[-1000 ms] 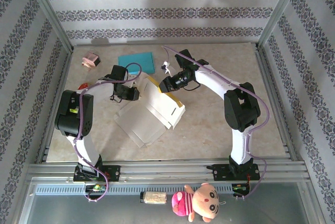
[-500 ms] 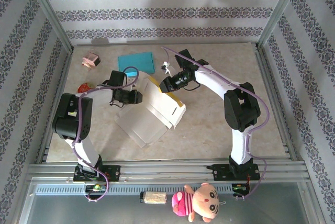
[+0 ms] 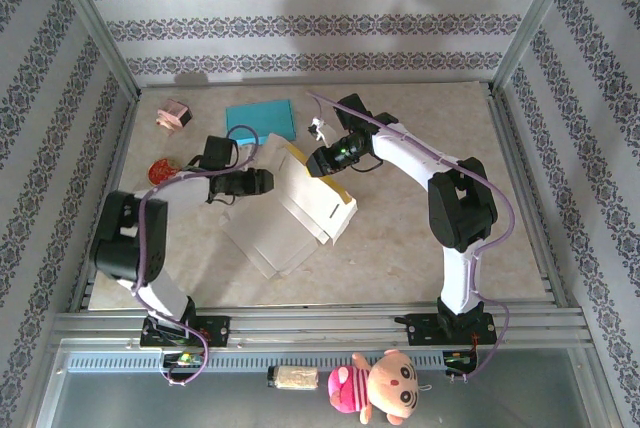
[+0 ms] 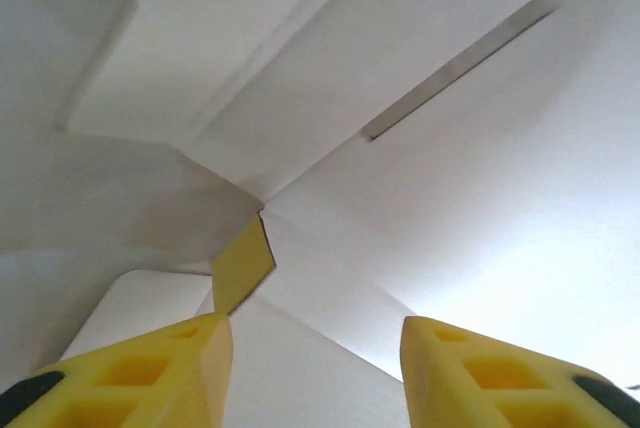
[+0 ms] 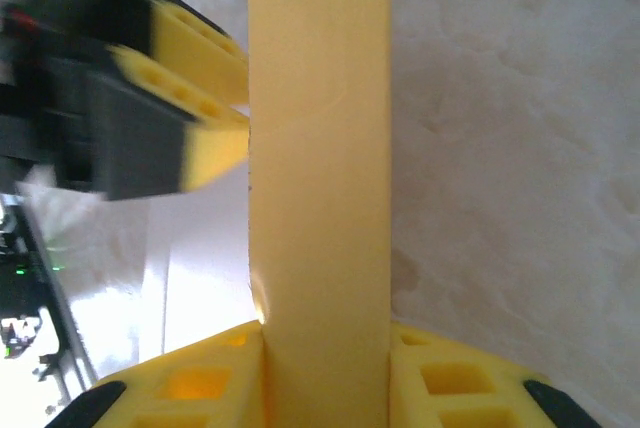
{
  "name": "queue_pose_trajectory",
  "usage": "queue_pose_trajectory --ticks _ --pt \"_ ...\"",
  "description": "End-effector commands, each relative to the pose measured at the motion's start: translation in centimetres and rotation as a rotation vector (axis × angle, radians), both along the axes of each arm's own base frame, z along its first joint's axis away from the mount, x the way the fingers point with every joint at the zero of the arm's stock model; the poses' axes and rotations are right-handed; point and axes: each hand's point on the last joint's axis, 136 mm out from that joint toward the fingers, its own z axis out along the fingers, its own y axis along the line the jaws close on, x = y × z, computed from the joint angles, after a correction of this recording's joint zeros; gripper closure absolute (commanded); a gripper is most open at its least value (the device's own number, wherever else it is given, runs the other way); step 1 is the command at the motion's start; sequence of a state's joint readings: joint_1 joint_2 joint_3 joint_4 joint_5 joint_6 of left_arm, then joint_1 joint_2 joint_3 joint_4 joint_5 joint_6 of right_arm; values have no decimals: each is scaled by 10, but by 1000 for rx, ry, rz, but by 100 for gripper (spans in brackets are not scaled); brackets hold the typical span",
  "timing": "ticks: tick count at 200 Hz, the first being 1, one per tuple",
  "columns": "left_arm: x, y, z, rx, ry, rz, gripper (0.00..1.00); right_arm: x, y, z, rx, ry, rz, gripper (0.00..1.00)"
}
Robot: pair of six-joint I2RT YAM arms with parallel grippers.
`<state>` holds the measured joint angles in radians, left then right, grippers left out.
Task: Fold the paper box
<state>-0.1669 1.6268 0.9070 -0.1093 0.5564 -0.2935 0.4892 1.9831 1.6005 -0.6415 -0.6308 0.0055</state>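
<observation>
The half-folded white-and-yellow cardboard paper box (image 3: 290,223) sits mid-table on the beige marble tabletop (image 3: 420,238). Right gripper (image 3: 314,162) is clamped tight on its yellow flap (image 5: 320,148). Left gripper (image 4: 312,330) has its jaws apart with nothing between them, nosed right up to the box's white panels (image 4: 480,168).

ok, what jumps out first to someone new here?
The half-folded white paper box lies mid-table, with the right gripper pinching its yellow flap and the left gripper open on its opposite side. Then the pink plush doll at the near edge, in front of the arm bases.
</observation>
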Motion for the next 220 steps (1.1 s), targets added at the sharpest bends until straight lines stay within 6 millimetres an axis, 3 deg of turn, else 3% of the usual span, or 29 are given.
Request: queue_pose_trajectory --ticks 1,26,72,105,138,220 --pt "4 33 31 70 -78 90 43 5 -10 13 -114 -138 30 71" --pt "7 52 56 116 -151 99 37 4 -15 8 -217 -207 68 71" --pt "16 43 75 212 -272 -122 34 -3 -15 16 -389 -366 175 71" --pt "24 37 65 270 -314 -288 33 -14 -7 29 -371 -417 236 69" --pt "24 21 56 243 -371 -445 31 -19 -7 28 -373 -411 257 69" --pt "46 8 37 241 -413 -548 29 -27 -1 18 -361 -384 308 69"
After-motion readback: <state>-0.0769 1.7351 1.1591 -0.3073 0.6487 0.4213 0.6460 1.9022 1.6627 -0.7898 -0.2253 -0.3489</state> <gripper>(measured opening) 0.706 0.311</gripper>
